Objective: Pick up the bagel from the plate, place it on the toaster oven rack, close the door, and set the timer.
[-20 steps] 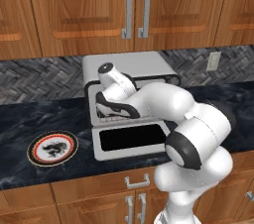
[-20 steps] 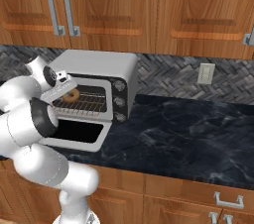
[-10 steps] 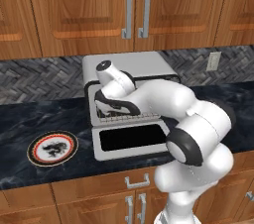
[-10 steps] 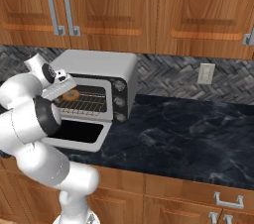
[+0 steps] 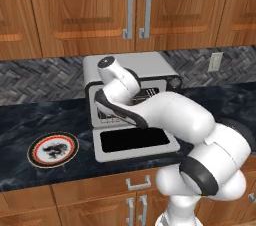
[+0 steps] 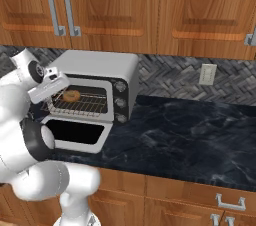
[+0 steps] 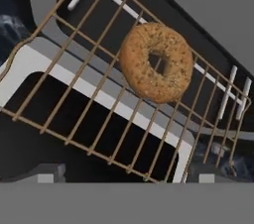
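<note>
You saw the bagel (image 7: 156, 62) lying free on the toaster oven rack (image 7: 89, 119), beyond the fingers (image 7: 47, 172), which stood wide apart, gripping nothing. Their tips were mostly cut off.

My own white arm (image 5: 165, 110) hides much of the thin wire toaster oven rack (image 5: 107, 115) in the left base view. The round knobs (image 6: 119, 101) on the silver-grey oven's front are too small to read.

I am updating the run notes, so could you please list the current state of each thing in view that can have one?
bagel: lying flat on the rack, not held
toaster oven rack: partway out of the oven, carrying the bagel
door: open, folded down flat
plate: on the counter, nothing on it
gripper: open, at the oven mouth
cabinet doors: closed
</note>
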Robot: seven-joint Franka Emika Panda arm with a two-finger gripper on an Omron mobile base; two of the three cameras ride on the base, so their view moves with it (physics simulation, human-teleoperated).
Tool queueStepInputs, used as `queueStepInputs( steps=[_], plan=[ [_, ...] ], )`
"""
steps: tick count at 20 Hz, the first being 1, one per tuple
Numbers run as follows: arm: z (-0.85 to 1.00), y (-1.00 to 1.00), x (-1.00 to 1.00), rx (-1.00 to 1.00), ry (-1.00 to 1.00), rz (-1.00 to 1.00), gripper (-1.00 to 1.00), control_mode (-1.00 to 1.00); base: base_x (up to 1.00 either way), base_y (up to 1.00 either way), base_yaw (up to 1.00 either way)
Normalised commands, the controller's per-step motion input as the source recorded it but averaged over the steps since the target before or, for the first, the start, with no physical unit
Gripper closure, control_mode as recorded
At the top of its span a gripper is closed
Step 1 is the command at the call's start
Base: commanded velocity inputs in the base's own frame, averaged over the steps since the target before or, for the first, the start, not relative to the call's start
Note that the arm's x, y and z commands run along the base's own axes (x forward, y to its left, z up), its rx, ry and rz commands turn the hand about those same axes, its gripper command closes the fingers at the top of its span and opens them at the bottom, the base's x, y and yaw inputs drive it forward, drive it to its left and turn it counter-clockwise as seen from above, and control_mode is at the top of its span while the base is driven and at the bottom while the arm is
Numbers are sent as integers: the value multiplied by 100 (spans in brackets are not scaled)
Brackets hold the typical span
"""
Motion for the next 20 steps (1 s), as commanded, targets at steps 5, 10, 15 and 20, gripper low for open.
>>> queueStepInputs(
  steps=[5, 10, 15, 20],
  plan=[
    [28, 0, -97, 8, -8, -1, -100, -100, 0, 0, 0],
    [-4, 0, -57, 14, 0, -7, -100, -100, 0, 0, 0],
    [-20, 0, -10, 14, 0, -9, -100, -100, 0, 0, 0],
    [-27, 0, 3, 7, 0, -21, -100, -100, 0, 0, 0]
  ],
)
